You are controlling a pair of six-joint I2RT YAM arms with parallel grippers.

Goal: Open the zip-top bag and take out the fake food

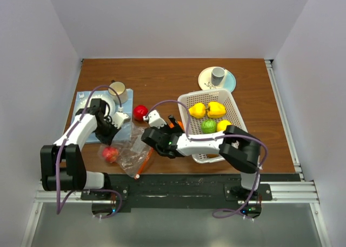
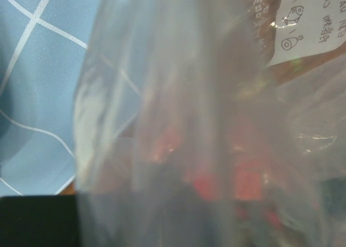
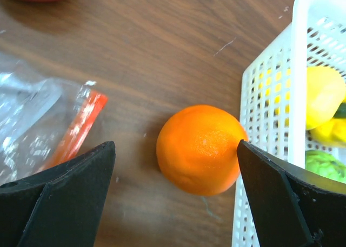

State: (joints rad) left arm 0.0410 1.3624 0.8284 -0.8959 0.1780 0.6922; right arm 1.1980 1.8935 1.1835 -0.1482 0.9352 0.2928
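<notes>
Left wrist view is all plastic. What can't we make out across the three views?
- Left wrist: blurred clear crinkly zip-top bag covers the left gripper; grip unseen.
- Top: orange toy fruit mostly hidden under right arm.
- Right wrist: white perforated basket cut off by right edge.

— What lies on the wooden table point(image 1: 173, 77)?
— Far left, a blue mat point(image 1: 81, 104). Far right, a plate point(image 1: 231, 84). Right, a white basket point(image 1: 208, 93), an orange point(image 3: 199, 149) just beside it. Centre, a red toy fruit point(image 1: 140, 112). Near left, the zip-top bag point(image 1: 130, 147).
</notes>
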